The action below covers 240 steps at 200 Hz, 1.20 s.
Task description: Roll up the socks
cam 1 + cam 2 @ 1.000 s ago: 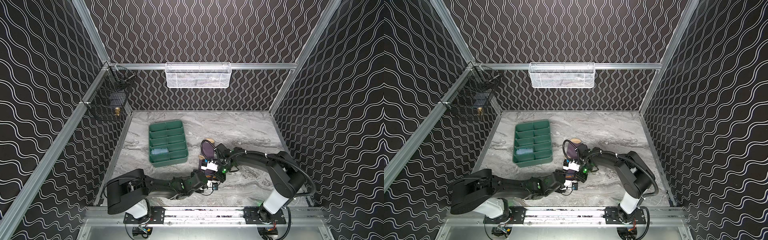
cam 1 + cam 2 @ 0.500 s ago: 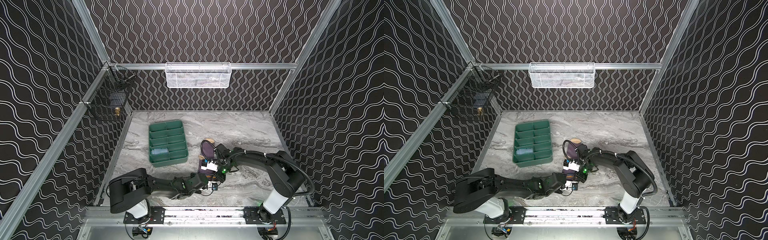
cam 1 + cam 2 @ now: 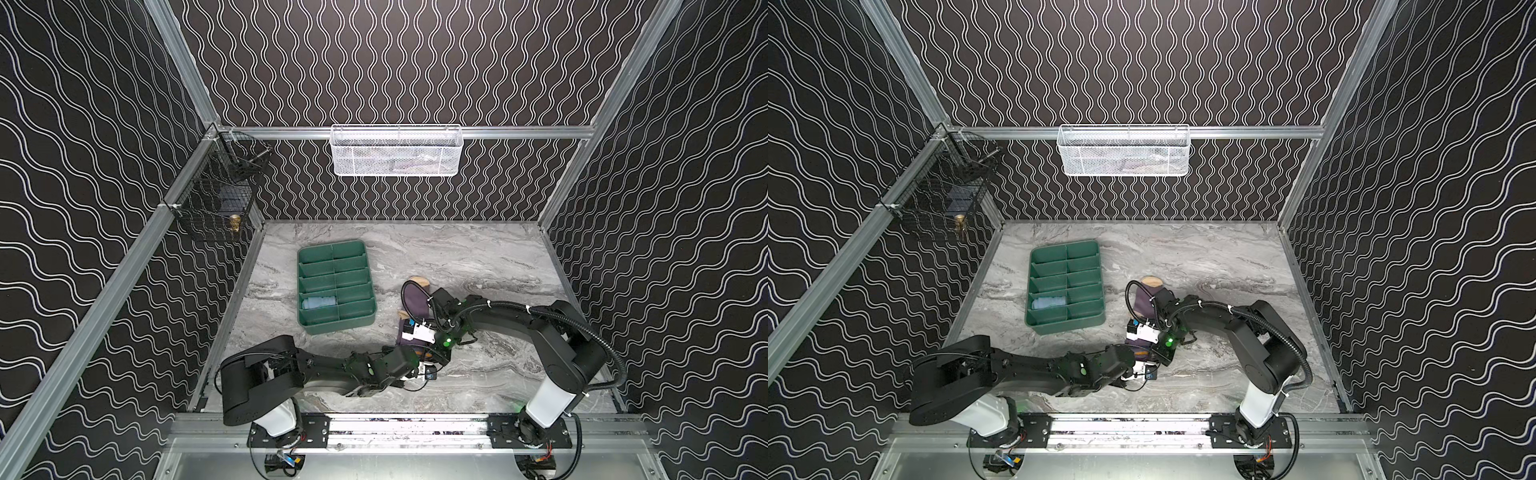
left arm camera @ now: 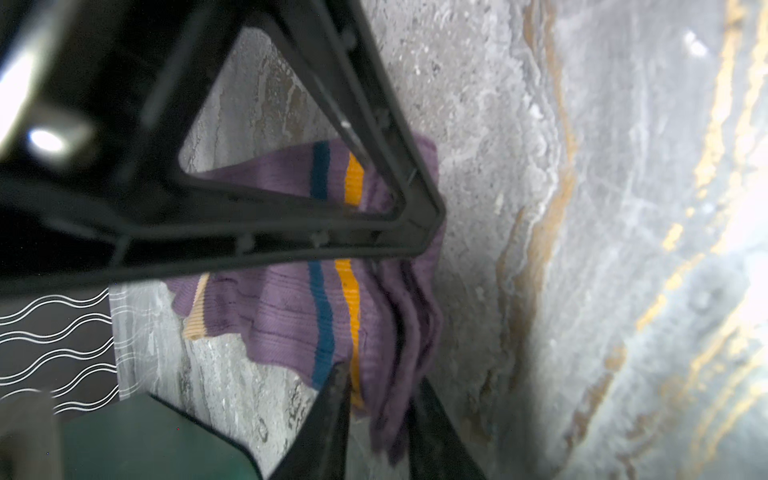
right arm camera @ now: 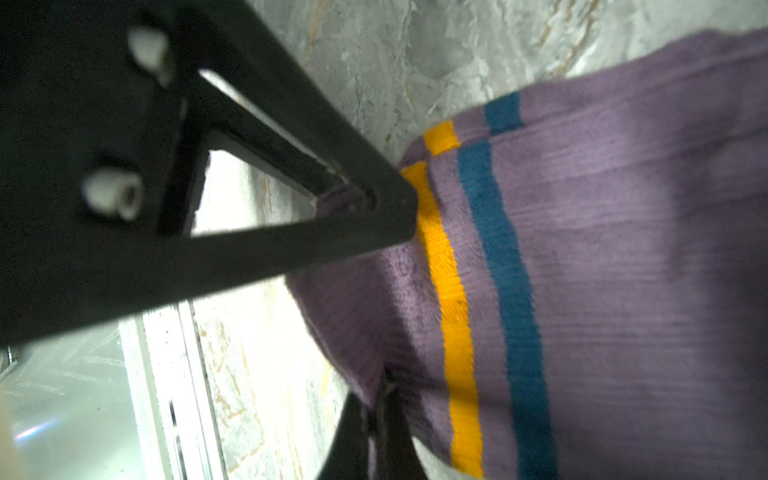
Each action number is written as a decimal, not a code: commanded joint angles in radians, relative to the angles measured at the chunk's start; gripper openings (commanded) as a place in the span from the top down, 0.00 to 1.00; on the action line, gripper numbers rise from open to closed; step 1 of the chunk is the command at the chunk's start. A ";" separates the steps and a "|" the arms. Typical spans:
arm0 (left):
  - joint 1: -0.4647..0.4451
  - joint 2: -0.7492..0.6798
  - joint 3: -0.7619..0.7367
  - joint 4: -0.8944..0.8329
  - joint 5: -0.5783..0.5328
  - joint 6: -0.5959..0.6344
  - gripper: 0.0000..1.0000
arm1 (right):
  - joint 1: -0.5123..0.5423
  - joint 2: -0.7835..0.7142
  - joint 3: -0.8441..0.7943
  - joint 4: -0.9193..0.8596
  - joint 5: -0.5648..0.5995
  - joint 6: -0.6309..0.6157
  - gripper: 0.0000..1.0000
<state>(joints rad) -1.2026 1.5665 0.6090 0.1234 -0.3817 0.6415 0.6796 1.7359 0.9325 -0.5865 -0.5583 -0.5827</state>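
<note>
On the marbled surface (image 3: pixel 478 257), a green tray (image 3: pixel 332 329) left of centre keeps the rolled light blue sock (image 3: pixel 318 302). At centre lies the purple sock (image 3: pixel 415 301). The right pincer (image 5: pixel 395 295) is clenched on its cuff, seemingly to start rolling. The left pincer (image 4: pixel 399 299) brackets the cuff, grip unclear.

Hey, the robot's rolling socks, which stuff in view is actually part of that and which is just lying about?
Part of the job:
purple sock on the table, left gripper and right gripper at its striped cuff
light blue sock, bundled in a green tray compartment

Just lying about:
white mesh basket, hung at the back
black wire basket, hung at the left
</note>
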 commanded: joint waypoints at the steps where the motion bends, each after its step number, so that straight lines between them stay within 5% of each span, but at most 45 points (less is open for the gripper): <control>1: 0.001 0.007 0.026 -0.065 0.032 -0.040 0.78 | 0.001 0.001 -0.004 0.006 -0.010 0.012 1.00; 48: 0.019 0.005 0.046 -0.122 0.096 -0.061 0.89 | 0.000 -0.007 -0.008 0.025 0.012 0.028 0.97; 67: 0.027 0.014 0.056 -0.147 0.123 -0.066 1.00 | -0.001 -0.026 -0.017 0.044 0.029 0.030 0.84; 98: 0.043 0.035 0.075 -0.182 0.166 -0.072 1.00 | -0.006 -0.084 -0.042 0.088 0.056 0.028 0.57; 146: 0.098 0.055 0.131 -0.272 0.254 -0.098 1.00 | -0.031 -0.267 -0.111 0.207 0.120 0.051 0.42; 214: 0.231 0.120 0.309 -0.554 0.537 -0.120 1.00 | -0.125 -0.637 -0.296 0.593 0.675 0.232 0.38; 240: 0.272 0.172 0.382 -0.641 0.615 -0.130 1.00 | -0.123 -0.819 -0.396 0.702 0.753 0.208 0.38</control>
<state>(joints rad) -0.9573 1.7042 0.9440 -0.3687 0.1116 0.5369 0.5560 1.0367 0.6037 -0.0647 0.0196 -0.3805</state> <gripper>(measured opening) 0.069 0.621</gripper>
